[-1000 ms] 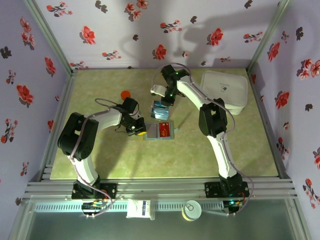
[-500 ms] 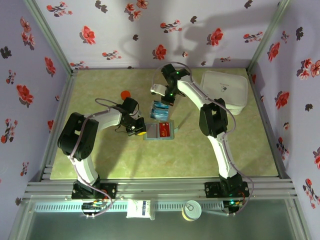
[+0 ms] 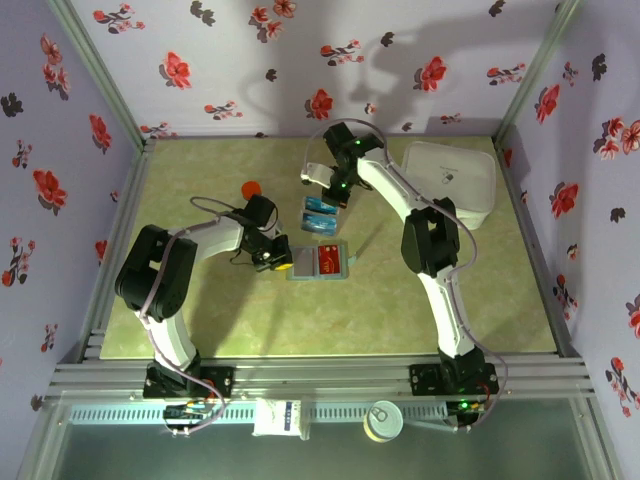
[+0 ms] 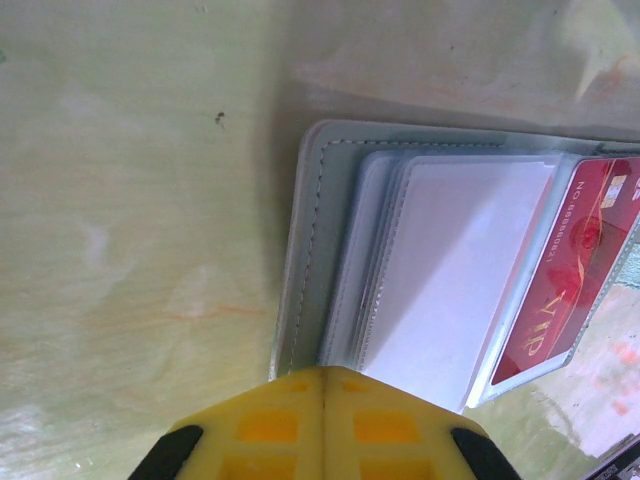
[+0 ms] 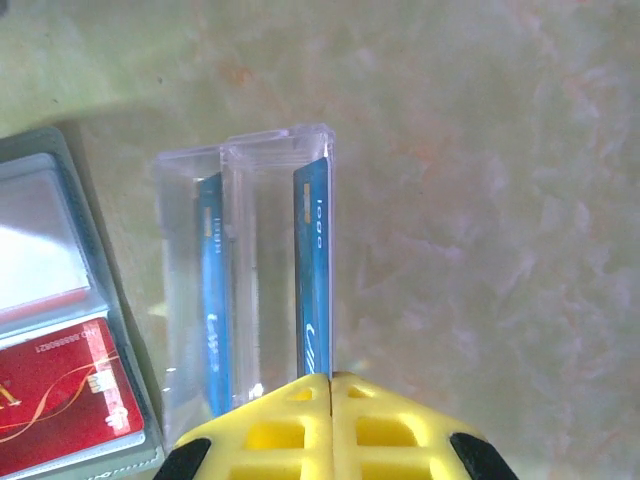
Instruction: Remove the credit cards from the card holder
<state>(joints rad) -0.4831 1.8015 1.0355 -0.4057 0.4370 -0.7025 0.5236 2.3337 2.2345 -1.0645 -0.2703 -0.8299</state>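
**A:** Where does everything sit?

**B:** The card holder lies open on the table. A red card is tucked in a sleeve on the half away from the left arm. Two blue cards stand on edge in a clear stand just beyond the holder, on its far side from the arm bases.

**A:** And the pincers?

**B:** The left gripper has its jaws pressed together at the holder's edge on the left arm's side. It grasps nothing and looks to be pinning that edge down. The right gripper is also squeezed tight, at the end of the blue card that stands farther from the holder. That card runs right up to the seam between the fingers. Whether it is nipped there, I cannot tell.

**A:** So what could go wrong?

**B:** Three things, I'd judge.
- **The stand:** It looks light. If the right gripper has caught that card and lifts away, the card comes out with it. A sideways nudge from the closed tips could also topple the stand onto the holder.
- **The red card:** It lies flat inside a slick sleeve, so fingers may skate over it or drag the whole holder.
- **The left tips:** They sit at the very edge of the holder. A small slip off it and nothing keeps the holder from sliding or its leaves from flipping shut.
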